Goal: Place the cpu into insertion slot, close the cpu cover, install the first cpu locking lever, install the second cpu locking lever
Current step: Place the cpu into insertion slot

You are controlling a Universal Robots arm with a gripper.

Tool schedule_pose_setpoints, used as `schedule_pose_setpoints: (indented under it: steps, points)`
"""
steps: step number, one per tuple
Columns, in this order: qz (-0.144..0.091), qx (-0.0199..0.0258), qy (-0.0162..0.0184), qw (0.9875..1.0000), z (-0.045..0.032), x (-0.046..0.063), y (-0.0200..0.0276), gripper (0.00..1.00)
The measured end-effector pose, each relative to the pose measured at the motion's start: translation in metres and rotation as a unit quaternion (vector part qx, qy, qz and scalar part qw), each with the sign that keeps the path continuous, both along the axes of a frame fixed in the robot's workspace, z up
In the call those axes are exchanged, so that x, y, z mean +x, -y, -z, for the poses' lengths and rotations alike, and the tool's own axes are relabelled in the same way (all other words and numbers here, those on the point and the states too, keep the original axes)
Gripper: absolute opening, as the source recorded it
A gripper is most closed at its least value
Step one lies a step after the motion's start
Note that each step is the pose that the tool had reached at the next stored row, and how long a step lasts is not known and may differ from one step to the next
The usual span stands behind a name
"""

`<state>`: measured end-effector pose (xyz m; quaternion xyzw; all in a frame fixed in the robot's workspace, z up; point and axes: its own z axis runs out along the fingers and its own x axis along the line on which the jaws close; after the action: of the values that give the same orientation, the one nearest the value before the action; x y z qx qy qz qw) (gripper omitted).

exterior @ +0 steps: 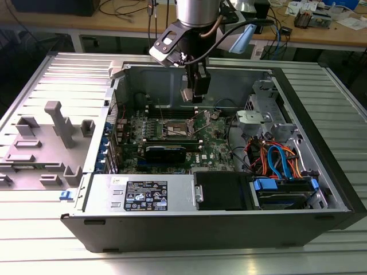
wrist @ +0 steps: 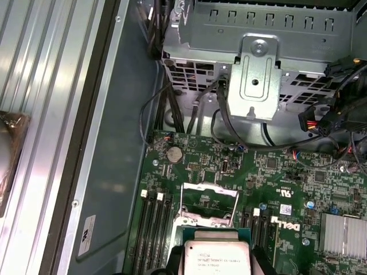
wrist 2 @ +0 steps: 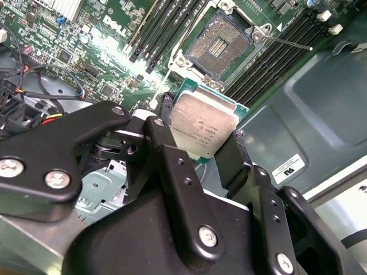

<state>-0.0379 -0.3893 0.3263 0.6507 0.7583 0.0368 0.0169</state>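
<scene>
Above the computer case (exterior: 218, 229), the gripper (wrist 2: 198, 150) clamps the cpu (wrist 2: 202, 123).

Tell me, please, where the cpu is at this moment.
In the second wrist view the cpu is clamped in the gripper, above the motherboard, short of the open insertion slot.

insertion slot (wrist 2: 221, 43): open above | locking lever (wrist 2: 287, 42) juts beside | memory slots (wrist 2: 264, 63) flank both sides

Reaching down w/ arm (exterior: 198, 11), gripper pointing straight down. Hovering w/ gripper (exterior: 195, 91) above insertion slot (wrist 2: 221, 47), clear of it. Clamped w/ fingers (wrist 2: 166, 154) on cpu (wrist 2: 202, 127), opp. edges.
</scene>
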Motion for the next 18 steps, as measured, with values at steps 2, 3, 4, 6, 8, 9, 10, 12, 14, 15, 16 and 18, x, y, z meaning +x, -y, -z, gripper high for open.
schedule_pose_setpoints:
  steps: [2,3,4,6,8,9,10,12,14,15,16,18]
  points:
    - [0.0,-0.0001,0.0,1.0,0.002,0.0,0.0004,0.55]
    - [0.0,-0.0001,-0.0001,1.0,0.0028,0.0,0.0004,0.55]
    - [0.001,-0.0001,0.0,1.0,0.0037,0.0,0.0004,0.55]
    - [0.007,-0.0001,0.0,1.0,0.007,0.0,0.0004,0.55]
    - [0.017,-0.0002,-0.0002,0.9999,0.0102,0.0,0.0004,0.55]
    - [0.02,-0.0003,-0.0002,0.9998,0.0117,-0.001,0.0004,0.55]
    - [0.022,-0.0002,-0.0003,0.9998,0.0129,-0.001,0.0004,0.55]
    - [0.024,-0.0003,-0.0006,0.9997,0.0147,-0.003,0.0005,0.55]
    - [0.026,-0.0003,-0.0014,0.9997,0.0169,-0.008,0.0005,0.55]
    - [0.027,-0.0003,-0.0037,0.9996,0.0178,-0.008,0.0005,0.55]
    - [0.028,-0.0003,-0.0053,0.9996,0.0182,-0.008,0.0005,0.55]
    - [0.029,-0.0004,-0.0065,0.9996,0.0188,-0.009,0.0005,0.55]
